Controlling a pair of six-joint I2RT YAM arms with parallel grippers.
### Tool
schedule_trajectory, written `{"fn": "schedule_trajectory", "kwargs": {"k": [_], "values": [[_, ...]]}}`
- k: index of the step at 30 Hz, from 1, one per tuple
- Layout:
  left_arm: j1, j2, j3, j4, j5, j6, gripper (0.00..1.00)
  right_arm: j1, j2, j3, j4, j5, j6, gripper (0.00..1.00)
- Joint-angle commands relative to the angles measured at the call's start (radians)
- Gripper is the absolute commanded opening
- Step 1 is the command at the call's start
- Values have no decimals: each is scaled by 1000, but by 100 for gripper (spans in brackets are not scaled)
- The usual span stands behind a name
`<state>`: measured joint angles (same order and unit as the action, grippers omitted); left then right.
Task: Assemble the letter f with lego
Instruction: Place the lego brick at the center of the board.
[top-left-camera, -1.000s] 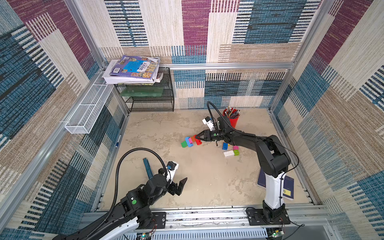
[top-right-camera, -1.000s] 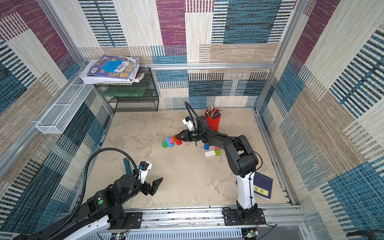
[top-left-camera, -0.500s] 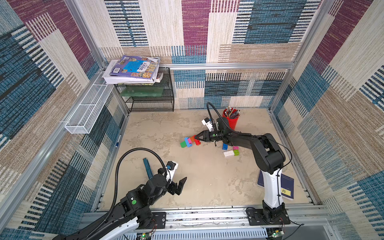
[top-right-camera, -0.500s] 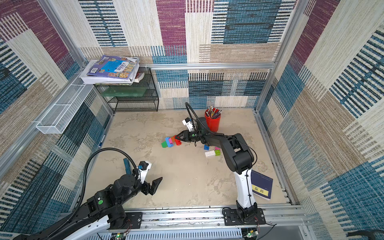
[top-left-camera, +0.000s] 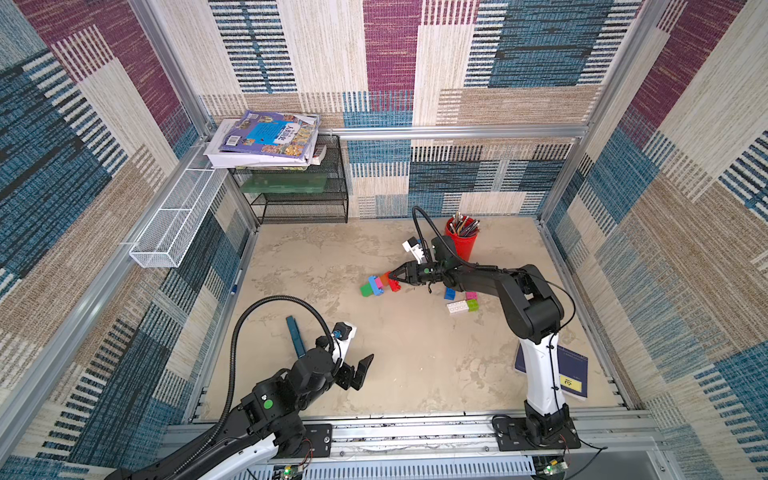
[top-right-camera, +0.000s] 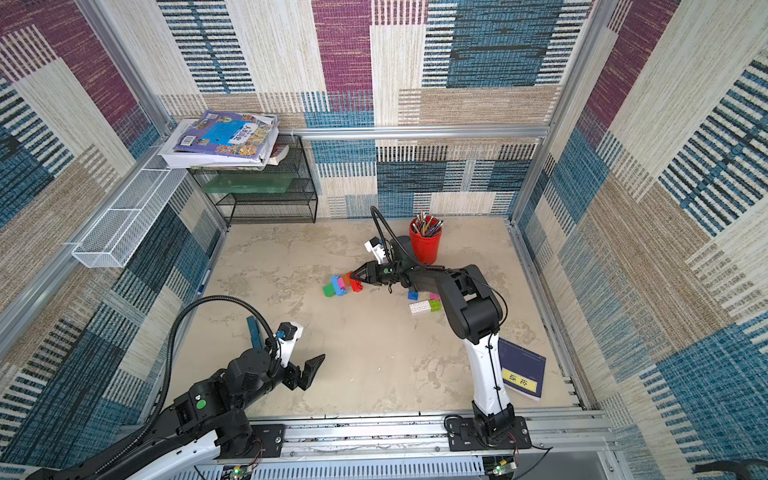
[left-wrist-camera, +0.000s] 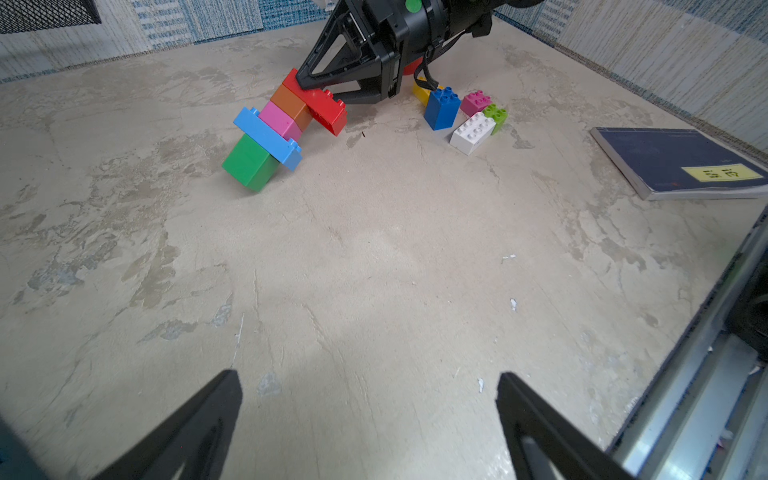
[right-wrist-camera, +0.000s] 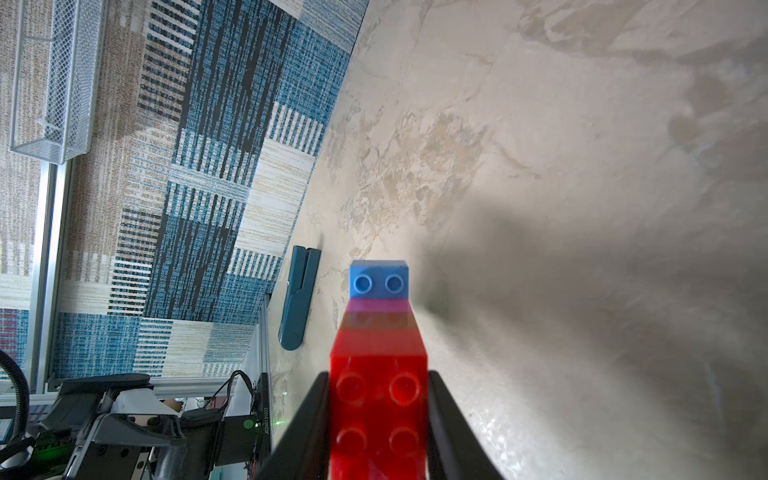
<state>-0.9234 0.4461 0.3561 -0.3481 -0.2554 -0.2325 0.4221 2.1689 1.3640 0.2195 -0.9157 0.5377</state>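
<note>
You've got a green brick (left-wrist-camera: 249, 164), light-blue plate (left-wrist-camera: 266, 135), pink brick (left-wrist-camera: 280, 120), orange brick (left-wrist-camera: 291, 104) and red brick (left-wrist-camera: 324, 109) in the stack. Loose ones: dark-blue brick (left-wrist-camera: 441, 110), magenta brick (left-wrist-camera: 476, 103), lime brick (left-wrist-camera: 496, 116), white brick (left-wrist-camera: 471, 133), yellow brick (left-wrist-camera: 419, 93). Red pen cup (top-left-camera: 467, 248). Navy notebook (left-wrist-camera: 665, 162), yellow label (left-wrist-camera: 723, 173). Mottled beige tabletop (left-wrist-camera: 374, 270). Your walls (top-left-camera: 390, 50): woven patchwork of blue, maroon, cream and tan, striped in places.

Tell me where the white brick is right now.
In both top views the white brick lies on the robot's right side, beside the lime-green brick, nearer the robot than the loose blue brick.
</note>
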Motion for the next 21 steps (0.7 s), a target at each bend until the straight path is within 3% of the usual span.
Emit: {"fn": "schedule_trajectory", "kwargs": {"k": [1,21], "values": [[0,3,1,14,-3,-14,99,-3,10,11,34,-19,1,32],[0,3,2,13,-1,-13,99,-6,46,20,27,-22,13,39]]}}
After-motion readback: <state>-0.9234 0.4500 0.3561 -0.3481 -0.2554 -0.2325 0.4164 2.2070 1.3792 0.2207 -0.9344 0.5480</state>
